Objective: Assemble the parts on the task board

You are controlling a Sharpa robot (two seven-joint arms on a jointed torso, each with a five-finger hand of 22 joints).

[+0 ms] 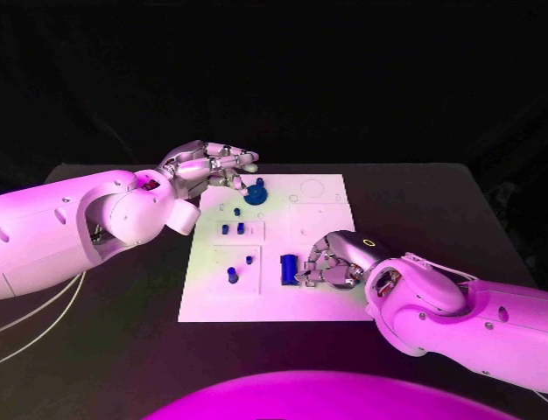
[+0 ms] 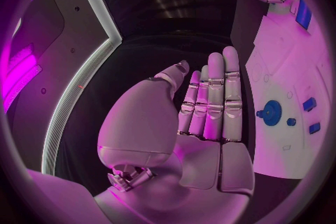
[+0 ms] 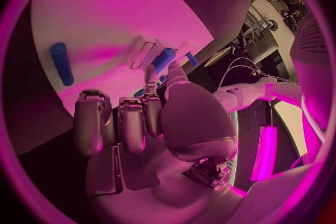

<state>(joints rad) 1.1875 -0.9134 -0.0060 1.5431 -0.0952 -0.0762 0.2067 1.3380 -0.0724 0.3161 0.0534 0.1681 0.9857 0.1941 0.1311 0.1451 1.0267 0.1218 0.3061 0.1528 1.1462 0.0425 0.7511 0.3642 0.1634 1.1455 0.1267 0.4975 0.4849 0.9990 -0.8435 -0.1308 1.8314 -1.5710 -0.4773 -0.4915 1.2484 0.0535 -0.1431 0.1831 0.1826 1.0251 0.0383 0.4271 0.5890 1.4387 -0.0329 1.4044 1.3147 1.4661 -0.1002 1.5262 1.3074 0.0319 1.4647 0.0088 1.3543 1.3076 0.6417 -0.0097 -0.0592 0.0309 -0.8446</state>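
Two white arms reach over the black tabletop (image 1: 122, 350), one from each side, toward the white task board (image 1: 274, 302) that lies in the tabletop's middle. The left hand (image 1: 208, 166) hovers at the board's far left corner, its fingers loosely apart and holding nothing; in the left wrist view its fingers (image 2: 213, 98) stand straight and side by side, with the thumb set apart. Just beside that hand, on the far part of the board, sits a round blue part (image 1: 256, 193) with a small knob on top.

The right hand (image 1: 333, 261) hovers well above the board's near right area, fingers curled downward. Its fingertips hover near a long blue bar (image 1: 288, 269) on the board; they do not grip the bar. The right wrist view shows the curled fingers (image 3: 133, 123) from behind, with a blue cylinder (image 3: 61, 63) lying flat on the white board, apart from them.

Several smaller blue parts stand in the board's left half: a pair of short pegs (image 1: 233, 229) in a raised square pocket, then a single peg (image 1: 250, 260) and another peg (image 1: 231, 275) closer to the near edge.
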